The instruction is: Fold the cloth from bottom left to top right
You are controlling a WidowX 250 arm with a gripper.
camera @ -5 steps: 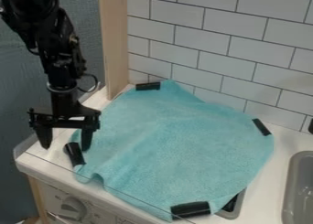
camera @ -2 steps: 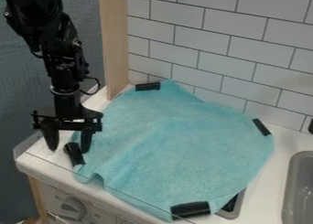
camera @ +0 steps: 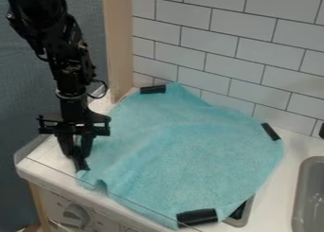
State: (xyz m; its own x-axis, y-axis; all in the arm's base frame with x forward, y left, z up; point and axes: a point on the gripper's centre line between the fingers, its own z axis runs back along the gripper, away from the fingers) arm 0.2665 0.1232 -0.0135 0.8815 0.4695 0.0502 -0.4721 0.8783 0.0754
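"Turquoise, squarish fabric cloth [camera: 190, 153] spans your smooth white worktop [camera: 45, 161]. Gripped?"

"I can't tell whether my black clawlike gripper [camera: 76, 155] holds the dark oblong tab [camera: 82, 164] near the front-left corner. I'd secure it, then lift low toward back-right."

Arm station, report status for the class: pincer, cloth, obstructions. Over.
Pincer at left black tab of cloth, grip unclear. Cloth spread, unfolded. Tiled wall close behind cloth.

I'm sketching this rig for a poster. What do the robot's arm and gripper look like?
The arm is black, bulky higher up, with narrower jointed sections below and a greyish ring at the wrist. A thin dark cable loops out beside it. The gripper is black too, with a wide crossbar.
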